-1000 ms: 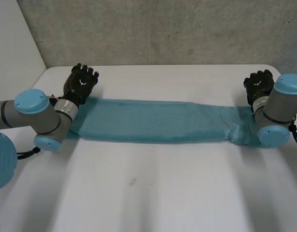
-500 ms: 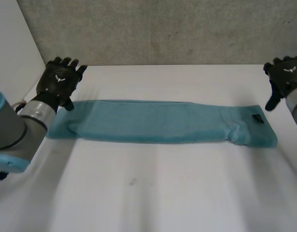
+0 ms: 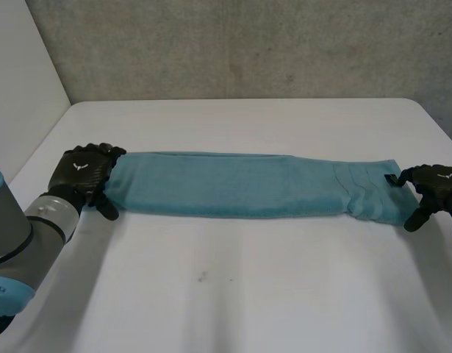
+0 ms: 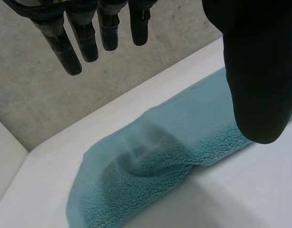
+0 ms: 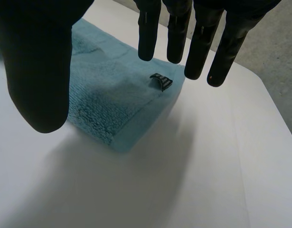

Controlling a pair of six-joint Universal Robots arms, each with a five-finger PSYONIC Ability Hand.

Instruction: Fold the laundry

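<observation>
The towel (image 3: 233,185) lies in a long folded strip across the table (image 3: 226,294). The left hand (image 3: 82,173) is at the towel's left end, fingers straight and spread wide, holding nothing. Over at the towel's right end, the right hand (image 3: 431,188) hangs just above the black tag (image 5: 161,80), also spread wide and holding nothing.

A towel (image 3: 240,185) lies on the surface (image 3: 233,294), stretched left to right across the frame's middle. The left robot hand (image 3: 82,173) is at its left end, the right robot hand (image 3: 433,184) at its right end, beside the label (image 3: 391,179).
</observation>
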